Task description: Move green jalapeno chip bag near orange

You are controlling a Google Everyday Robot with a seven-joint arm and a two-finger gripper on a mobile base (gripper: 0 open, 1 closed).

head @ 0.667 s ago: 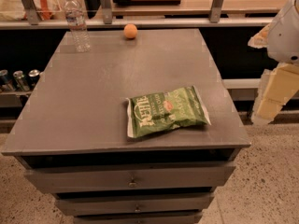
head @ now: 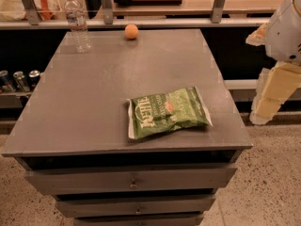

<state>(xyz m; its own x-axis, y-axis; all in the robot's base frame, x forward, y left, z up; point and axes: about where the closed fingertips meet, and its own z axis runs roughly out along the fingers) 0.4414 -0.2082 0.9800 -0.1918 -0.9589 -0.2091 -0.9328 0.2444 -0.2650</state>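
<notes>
The green jalapeno chip bag point(head: 168, 112) lies flat on the grey cabinet top point(head: 94, 98), near the front right, its white "Kettle" lettering facing up. The orange point(head: 131, 31) sits near the far edge of the top, a little left of centre and well apart from the bag. My gripper point(head: 272, 95) hangs at the frame's right edge, off the cabinet's right side, level with the bag but clear of it, holding nothing that I can see.
A clear plastic water bottle point(head: 77, 23) stands at the far left of the top, left of the orange. A shelf rail with metal posts point(head: 106, 4) runs behind the cabinet. Cans point(head: 19, 79) sit low on the left. Drawers point(head: 131, 180) face front.
</notes>
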